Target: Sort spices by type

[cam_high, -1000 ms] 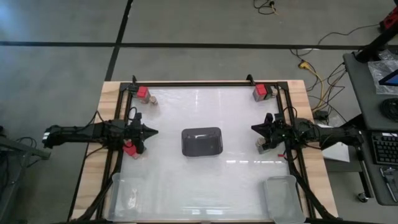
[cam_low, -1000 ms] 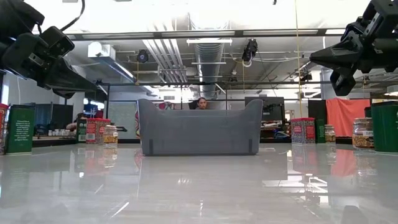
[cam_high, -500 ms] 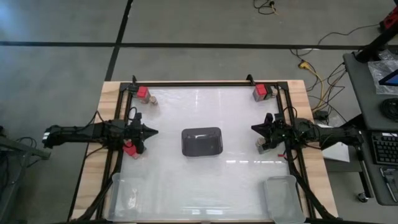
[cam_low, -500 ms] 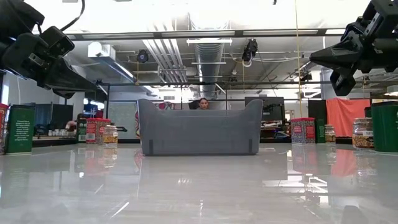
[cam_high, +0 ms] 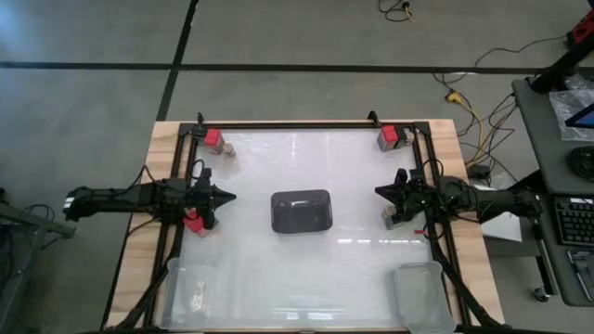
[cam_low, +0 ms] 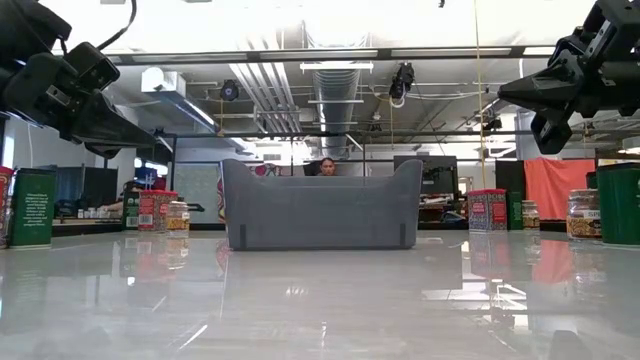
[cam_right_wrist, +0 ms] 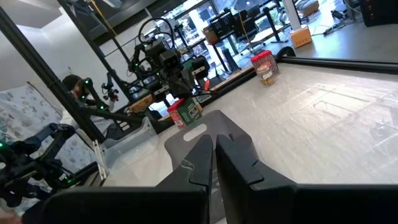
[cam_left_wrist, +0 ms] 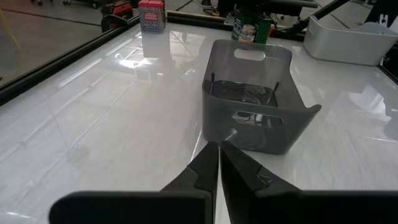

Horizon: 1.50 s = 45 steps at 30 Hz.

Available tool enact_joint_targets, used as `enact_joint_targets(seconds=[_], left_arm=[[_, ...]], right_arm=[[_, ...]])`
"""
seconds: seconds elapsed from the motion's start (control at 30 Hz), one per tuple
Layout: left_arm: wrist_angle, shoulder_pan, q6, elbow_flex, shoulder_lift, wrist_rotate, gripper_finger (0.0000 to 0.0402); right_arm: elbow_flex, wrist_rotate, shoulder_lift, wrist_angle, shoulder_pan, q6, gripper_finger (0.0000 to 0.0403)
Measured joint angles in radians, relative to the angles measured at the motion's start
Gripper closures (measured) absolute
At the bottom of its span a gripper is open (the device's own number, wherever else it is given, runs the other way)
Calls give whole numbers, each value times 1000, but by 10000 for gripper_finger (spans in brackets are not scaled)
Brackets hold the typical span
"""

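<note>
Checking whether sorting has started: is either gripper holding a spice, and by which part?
Nothing is held. The left gripper and right gripper are both shut on nothing, hovering at either side of the grey holder.

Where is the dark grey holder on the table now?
In the high view, the dark grey holder stands at the middle of the table, between the two arms, apart from the spice containers at the corners.

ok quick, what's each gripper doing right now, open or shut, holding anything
Left gripper: shut, holding nothing, raised off the table and aimed at the grey bin.
Right gripper: shut, holding nothing, raised on the table's other side.
</note>
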Motion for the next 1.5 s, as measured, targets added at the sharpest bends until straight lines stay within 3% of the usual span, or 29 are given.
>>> enact_joint_targets(seconds=[0.53, 0.7, 0.8, 0.9, 1.03, 1.2, 1.33, 1.5], left_arm=[[17, 0, -2, 0, 0, 0, 400], [257, 0, -61, 0, 1, 0, 400], [457, 0, -217, 0, 5, -3, 400], [589, 0, -147, 0, 5, -63, 400], [611, 1, -120, 14, 0, -247, 400], [616, 0, -118, 19, 16, -255, 400], [534, 1, -114, 92, 83, -256, 400], [-20, 1, -194, 400, 251, -308, 391]], right_arm=[[0, 0, 0, 0, 0, 0, 390], [0, 0, 0, 0, 0, 0, 390], [0, 0, 0, 0, 0, 0, 390], [0, 0, 0, 0, 0, 0, 390], [0, 0, 0, 0, 0, 0, 390], [0, 0, 0, 0, 0, 0, 390], [0, 0, 0, 0, 0, 0, 390], [0, 0, 0, 0, 0, 0, 390]])
